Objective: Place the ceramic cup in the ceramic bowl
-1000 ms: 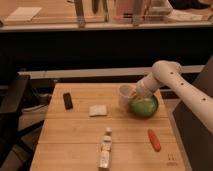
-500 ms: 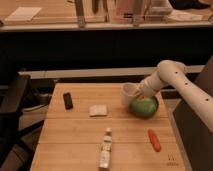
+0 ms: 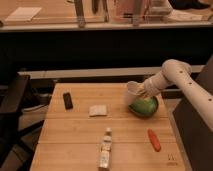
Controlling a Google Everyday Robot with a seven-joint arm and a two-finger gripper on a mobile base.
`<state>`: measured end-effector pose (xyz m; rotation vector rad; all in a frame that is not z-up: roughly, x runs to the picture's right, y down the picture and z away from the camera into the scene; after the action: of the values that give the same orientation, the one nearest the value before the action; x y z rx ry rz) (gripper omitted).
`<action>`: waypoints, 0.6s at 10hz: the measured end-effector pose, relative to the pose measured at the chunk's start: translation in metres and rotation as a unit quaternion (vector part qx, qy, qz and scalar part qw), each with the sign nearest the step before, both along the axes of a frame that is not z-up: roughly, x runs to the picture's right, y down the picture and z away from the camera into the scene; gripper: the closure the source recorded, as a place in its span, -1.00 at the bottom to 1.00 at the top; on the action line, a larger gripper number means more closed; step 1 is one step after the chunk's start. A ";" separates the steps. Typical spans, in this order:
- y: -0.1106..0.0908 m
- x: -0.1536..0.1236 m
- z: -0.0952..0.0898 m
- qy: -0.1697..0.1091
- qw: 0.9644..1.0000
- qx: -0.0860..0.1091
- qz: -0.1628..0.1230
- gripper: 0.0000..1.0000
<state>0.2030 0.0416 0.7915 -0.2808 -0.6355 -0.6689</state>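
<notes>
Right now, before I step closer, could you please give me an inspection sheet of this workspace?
Surface: wooden table, slatted top.
Job's things: white ceramic cup held at the upper left edge of the green ceramic bowl; the bowl sits on the table and the cup is not yet inside.
Clutter: black device at left; white cloth mid-table; clear bottle near the front edge; orange carrot-like thing front right.
Grippers: gripper above the bowl, fingers shut on the cup's right side; arm reaches in from the right.
Cables: nothing seen.
Surroundings: counter behind; dark chair at left.
</notes>
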 end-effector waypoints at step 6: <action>-0.003 0.023 0.006 0.011 1.000 0.000 0.024 0.92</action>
<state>0.2260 0.0389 0.7977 -0.2727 -0.6195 -0.6188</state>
